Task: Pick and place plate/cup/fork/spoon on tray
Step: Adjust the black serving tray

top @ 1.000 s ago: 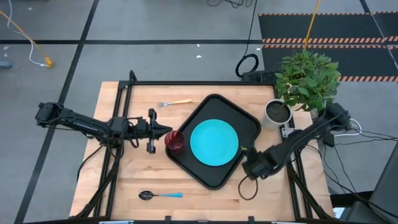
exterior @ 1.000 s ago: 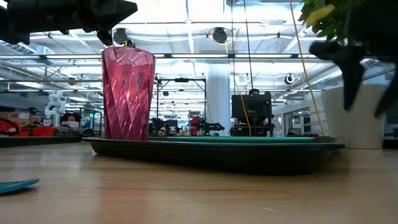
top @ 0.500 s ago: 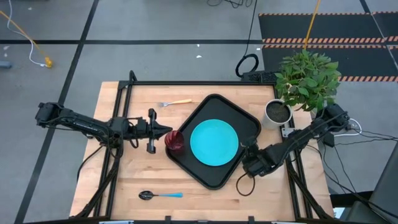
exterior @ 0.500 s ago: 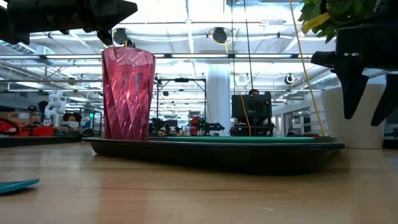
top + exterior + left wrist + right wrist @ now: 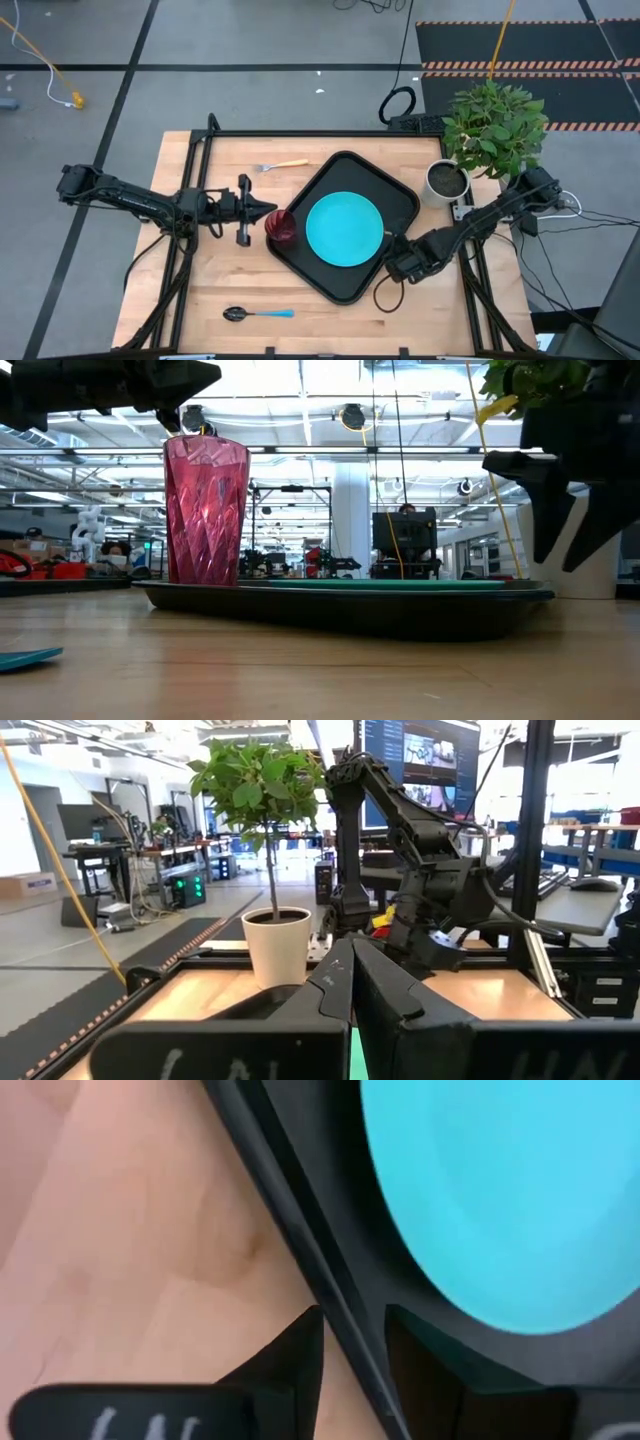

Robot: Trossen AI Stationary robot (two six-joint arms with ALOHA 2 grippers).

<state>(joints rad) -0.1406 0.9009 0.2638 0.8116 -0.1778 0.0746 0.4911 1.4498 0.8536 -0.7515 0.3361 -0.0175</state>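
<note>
Straddling the raised rim of the large black rectangular tray (image 5: pixel 345 285), the right gripper (image 5: pixel 352 1342) has its jaws apart, one dark finger on the pale wooden worktop (image 5: pixel 200 290) side and the other inside the tray, close to the round flat turquoise plate (image 5: pixel 344 229) that already lies there. The small dark red translucent tumbler (image 5: pixel 281 228) stands on the tray's left corner. Beside the tumbler sits the left gripper (image 5: pixel 262 215); its jaws look closed together and empty, apart from the cup.

Two pieces are still off the tray. The small fork (image 5: pixel 282 165) with silver tines and orange handle lies on the worktop beyond the tray's far-left edge, its long axis running left to right with the tines pointing left. The spoon (image 5: pixel 258 314) with dark metal bowl and light blue handle lies near the front edge, also left to right, bowl to the left. Both lie on the left arm's side, so that arm seems better placed for either, approaching across the handle.

A white plant pot (image 5: pixel 446 181) stands off the tray's right.
</note>
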